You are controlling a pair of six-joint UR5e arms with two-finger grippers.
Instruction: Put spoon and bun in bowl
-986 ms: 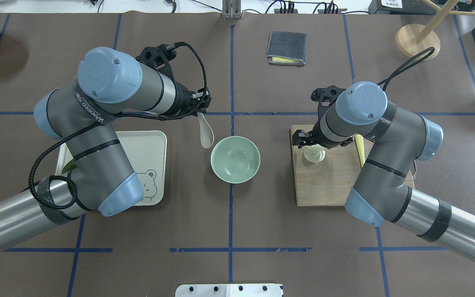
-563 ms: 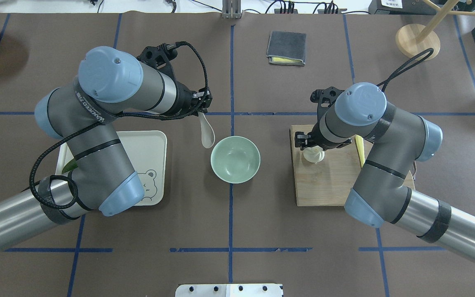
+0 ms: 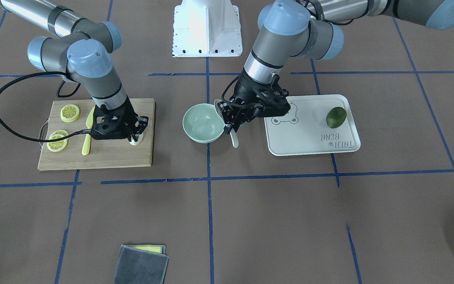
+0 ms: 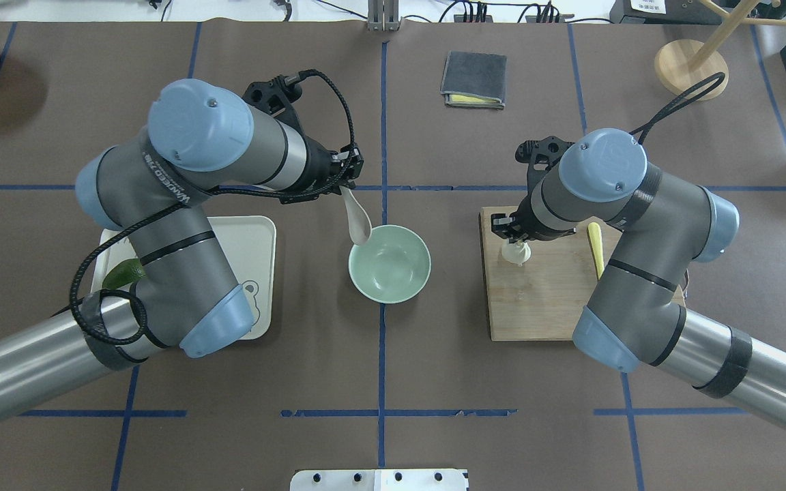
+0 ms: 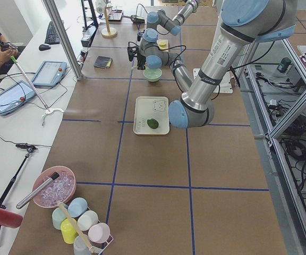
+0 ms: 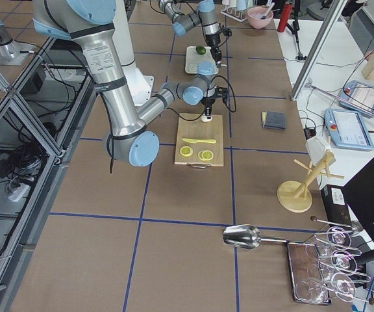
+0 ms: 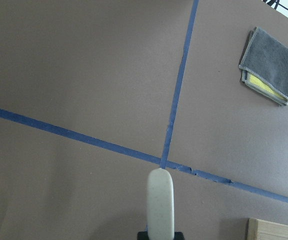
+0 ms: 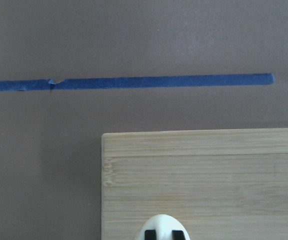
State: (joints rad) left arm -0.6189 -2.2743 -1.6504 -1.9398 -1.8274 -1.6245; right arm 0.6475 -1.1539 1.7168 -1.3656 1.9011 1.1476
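Spoon (image 4: 355,217) (smooth pale plastic) by rim of round mint-green bowl (image 4: 393,273)

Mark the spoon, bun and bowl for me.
spoon (image 4: 359,228), overhead view, on its scoop.
bun (image 4: 516,254), overhead view, on its visible lower side.
bowl (image 4: 393,267), overhead view, on its bare inside.

Brown table (image 4: 379,375): bowl (image 4: 393,269), tray (image 4: 250,239), board (image 4: 536,307), folded cloth (image 4: 474,78).
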